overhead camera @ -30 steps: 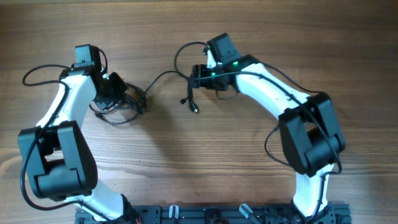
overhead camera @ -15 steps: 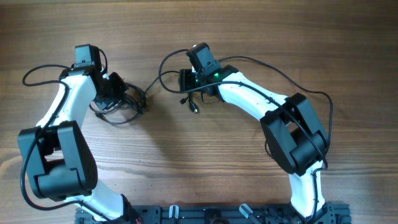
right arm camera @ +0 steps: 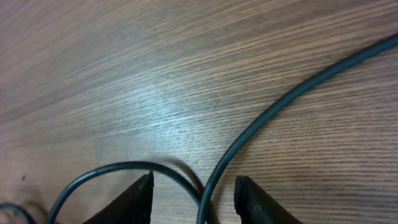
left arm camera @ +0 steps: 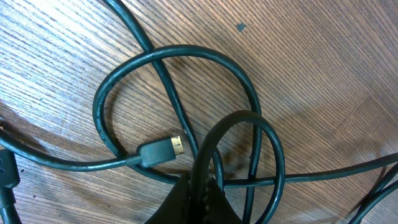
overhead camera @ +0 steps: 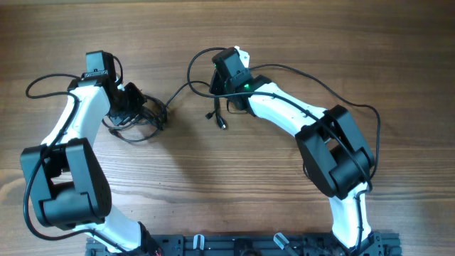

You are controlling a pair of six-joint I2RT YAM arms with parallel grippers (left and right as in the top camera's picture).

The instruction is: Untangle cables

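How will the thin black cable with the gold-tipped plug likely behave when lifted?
Probably floppy: the thin black cable bends loosely across the wooden table. Likely light, being so slender. Its gold-tipped plug rests inside a cable loop, so lifting may drag that along.

1. A robot laboratory bench is indicated rather than a domestic room.
2. Two white-and-black jointed arms, the left arm (overhead camera: 71,135) and the right arm (overhead camera: 298,114), are seen rising from a black mounting rail (overhead camera: 213,245) well behind both hands.
3. A plain wood-grain table (overhead camera: 213,185) is spread beneath the left gripper (left arm camera: 202,186) and the right gripper (right arm camera: 194,186).
4. A green indicator light (overhead camera: 246,87) is lit just behind the right gripper.
5. Thin black cables (left arm camera: 152,152) are laid out under and between the two grippers as test material.
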